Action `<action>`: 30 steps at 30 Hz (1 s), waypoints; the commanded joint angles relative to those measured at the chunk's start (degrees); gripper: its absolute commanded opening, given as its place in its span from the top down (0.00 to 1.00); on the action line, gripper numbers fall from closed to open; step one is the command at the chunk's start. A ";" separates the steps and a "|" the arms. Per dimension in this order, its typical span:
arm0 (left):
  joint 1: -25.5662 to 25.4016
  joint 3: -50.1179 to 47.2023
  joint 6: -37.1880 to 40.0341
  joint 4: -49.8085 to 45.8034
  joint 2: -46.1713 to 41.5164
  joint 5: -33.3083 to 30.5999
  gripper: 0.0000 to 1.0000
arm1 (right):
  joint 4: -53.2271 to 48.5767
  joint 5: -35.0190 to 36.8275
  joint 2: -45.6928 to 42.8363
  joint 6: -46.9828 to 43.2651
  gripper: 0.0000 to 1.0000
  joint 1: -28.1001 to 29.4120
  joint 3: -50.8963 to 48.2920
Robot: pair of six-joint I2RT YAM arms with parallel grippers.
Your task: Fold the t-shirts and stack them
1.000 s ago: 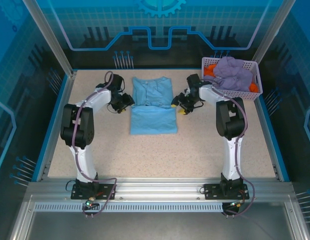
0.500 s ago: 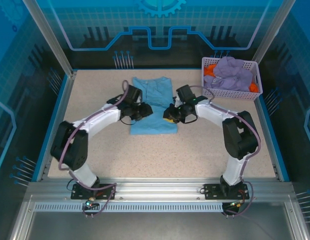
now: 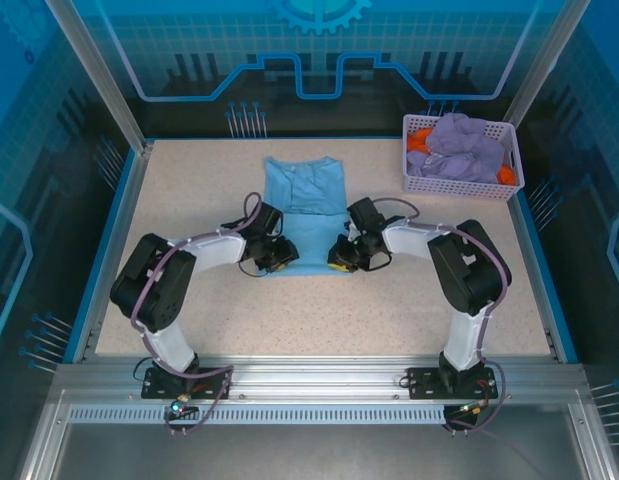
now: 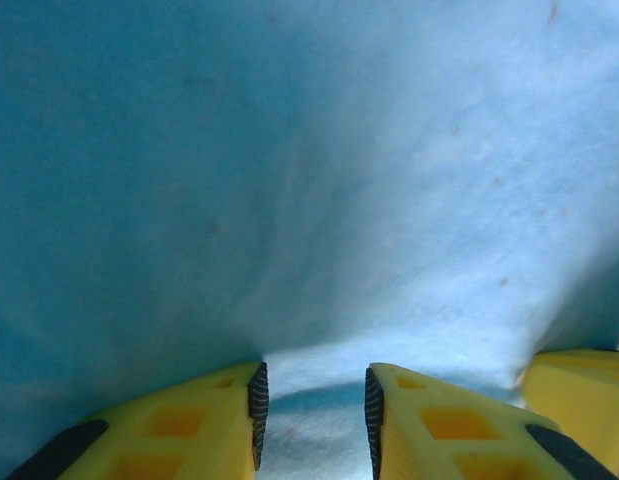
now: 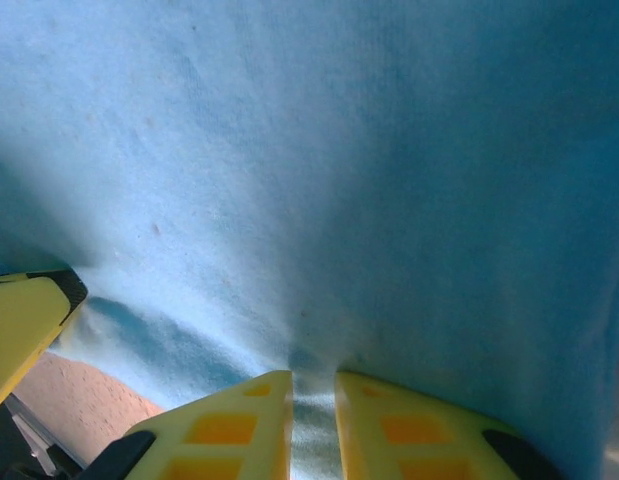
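The sky-blue t-shirt (image 3: 304, 190) lies flat in the middle of the table, collar towards the far side. My left gripper (image 3: 278, 257) is at the shirt's near-left hem and my right gripper (image 3: 340, 257) at its near-right hem. The left wrist view has blue cloth (image 4: 309, 180) right up to the lens, with the yellow fingers of the left gripper (image 4: 311, 388) apart over it. In the right wrist view the right gripper (image 5: 313, 385) is nearly closed on a thin fold of the same cloth (image 5: 349, 170). Lavender t-shirts (image 3: 467, 148) and an orange one (image 3: 421, 140) lie in the basket.
The lavender mesh basket (image 3: 459, 186) stands at the far right corner. Bare speckled tabletop (image 3: 389, 310) lies between the shirt and the arm bases. The other arm's yellow finger shows at the edge of each wrist view.
Both grippers have come from about halfway up the shirt's sides down along its edges to the near hem. They are now less open than before.
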 commanded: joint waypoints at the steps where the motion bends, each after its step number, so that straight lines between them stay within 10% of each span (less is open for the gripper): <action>1: 0.02 -8.68 -1.43 -0.40 -3.71 2.99 0.66 | -1.97 3.29 -2.68 0.63 0.79 2.89 -6.40; 8: -1.18 -22.48 -4.25 -1.10 -16.35 4.57 0.62 | -0.46 5.32 -12.43 3.91 0.77 7.57 -18.25; 15: -0.49 -11.62 -0.01 -12.98 -28.82 -2.18 0.58 | -4.13 3.56 -20.85 5.49 0.71 5.46 -13.11; 30: 10.40 2.43 7.38 -3.31 0.32 0.21 0.76 | -7.75 2.54 5.18 1.36 0.79 -4.04 9.40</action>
